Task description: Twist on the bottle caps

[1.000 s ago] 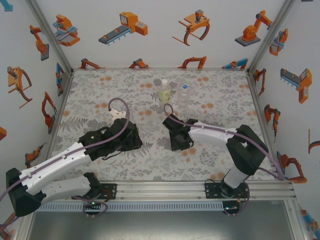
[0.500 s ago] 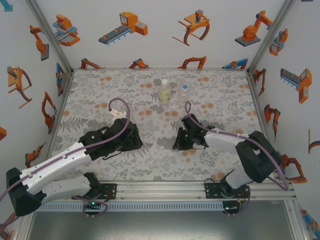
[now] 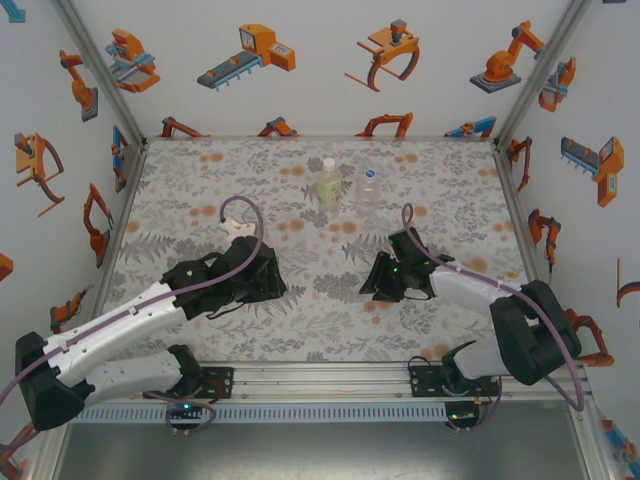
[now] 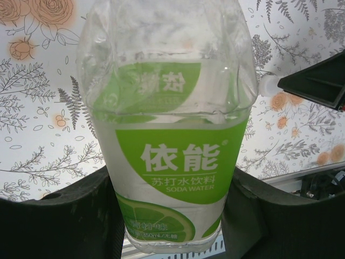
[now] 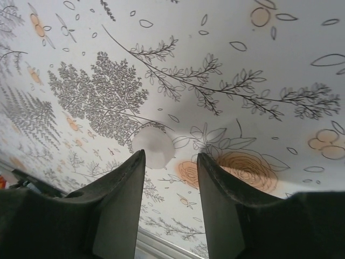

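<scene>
Bottle [image 4: 172,135] of clear plastic gripped by left end effector [image 4: 172,213] — right end effector [image 5: 170,156] parted

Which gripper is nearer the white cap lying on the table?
Right. The right gripper has the white cap just past its fingertips; the left gripper is farther off to the left, shut on the green-labelled bottle.

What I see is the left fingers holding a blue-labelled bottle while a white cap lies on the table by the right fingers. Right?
Not quite: the left wrist view shows the bottle in the left fingers has a green label, not blue. The rest holds: a white cap lies on the table by the right fingers.
</scene>
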